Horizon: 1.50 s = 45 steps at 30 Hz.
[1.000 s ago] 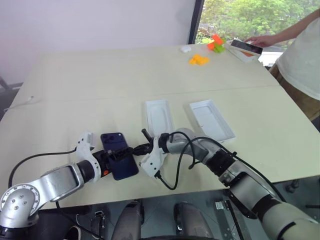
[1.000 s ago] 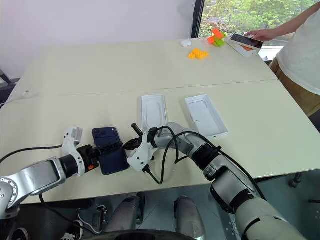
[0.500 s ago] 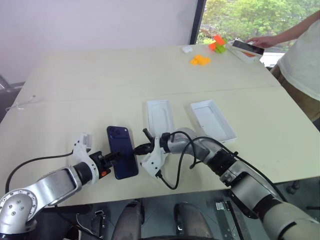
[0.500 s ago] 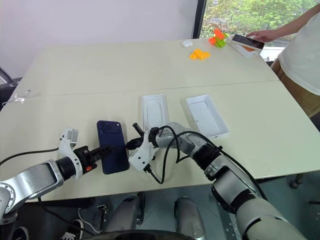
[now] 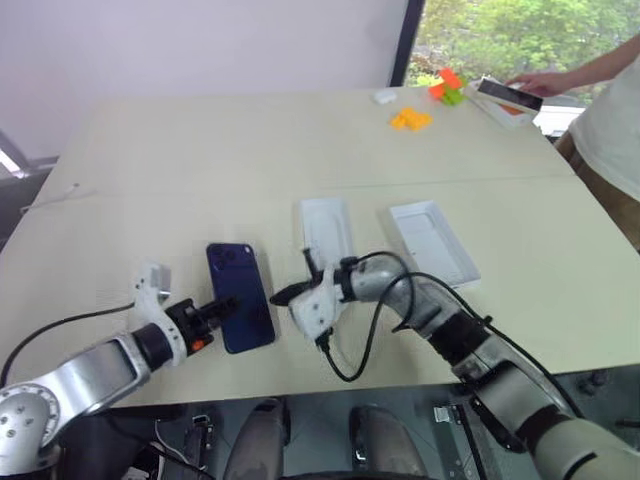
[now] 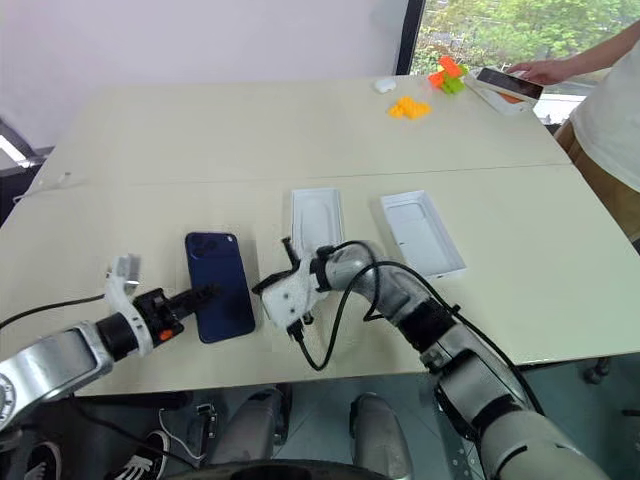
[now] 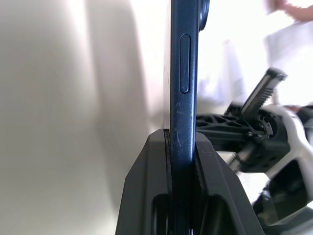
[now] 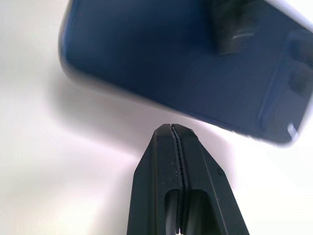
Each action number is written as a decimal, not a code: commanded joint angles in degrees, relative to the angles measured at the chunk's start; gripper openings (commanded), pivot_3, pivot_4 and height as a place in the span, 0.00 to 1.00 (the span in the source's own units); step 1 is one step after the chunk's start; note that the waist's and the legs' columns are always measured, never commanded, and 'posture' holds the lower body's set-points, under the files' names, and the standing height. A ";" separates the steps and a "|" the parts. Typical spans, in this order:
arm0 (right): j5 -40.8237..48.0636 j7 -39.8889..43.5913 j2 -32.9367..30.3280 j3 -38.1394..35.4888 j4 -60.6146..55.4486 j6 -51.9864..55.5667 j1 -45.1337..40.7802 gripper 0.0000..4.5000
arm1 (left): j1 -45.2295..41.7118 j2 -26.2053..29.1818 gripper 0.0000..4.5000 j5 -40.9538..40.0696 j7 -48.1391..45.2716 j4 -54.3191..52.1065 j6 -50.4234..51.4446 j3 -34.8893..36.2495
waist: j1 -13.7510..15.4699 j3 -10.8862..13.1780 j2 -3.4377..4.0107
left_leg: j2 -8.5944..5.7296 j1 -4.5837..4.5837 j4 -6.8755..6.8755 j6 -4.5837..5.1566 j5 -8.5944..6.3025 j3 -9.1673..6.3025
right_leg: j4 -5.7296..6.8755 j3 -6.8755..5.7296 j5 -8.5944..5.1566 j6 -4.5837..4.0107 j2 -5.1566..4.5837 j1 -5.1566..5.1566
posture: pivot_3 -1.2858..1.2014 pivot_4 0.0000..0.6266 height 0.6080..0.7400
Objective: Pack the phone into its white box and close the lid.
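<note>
The dark navy phone (image 5: 240, 297) hangs nearly flat just above the table, its camera cluster at the far end. My left gripper (image 5: 222, 307) is shut on the phone's near left edge; in the left wrist view the phone (image 7: 183, 73) stands edge-on, clamped between the fingers. My right gripper (image 5: 283, 295) is shut on nothing, close beside the phone's right edge, and the phone (image 8: 171, 63) lies just past its tips. Two shallow white trays (image 5: 325, 230) (image 5: 432, 241) lie open beyond the right gripper; I cannot tell which is the white box and which the lid.
A person stands at the far right with a hand on another phone on a box (image 5: 510, 97). Orange blocks (image 5: 411, 119), orange-and-green blocks (image 5: 447, 84) and a small white object (image 5: 385, 96) lie at the far end. A black cable (image 5: 345, 365) loops at the table's front edge.
My left gripper has shut on the phone's edge and risen a little with it. My right gripper has lifted and rolled, coming off the phone's right edge. The camera has shifted.
</note>
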 commanded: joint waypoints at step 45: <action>-1.95 6.71 -6.61 -0.35 4.74 35.17 -6.95 0.17 | -11.16 -2.95 0.00 -1.10 -6.78 5.43 2.45 2.94 | -0.13 0.03 -0.03 | 0.09 -0.53 0.91 0.09 0.01 0.24 | 0.64 0.10 0.19 -0.27 0.09 -0.56 | 0.52 0.24 1.00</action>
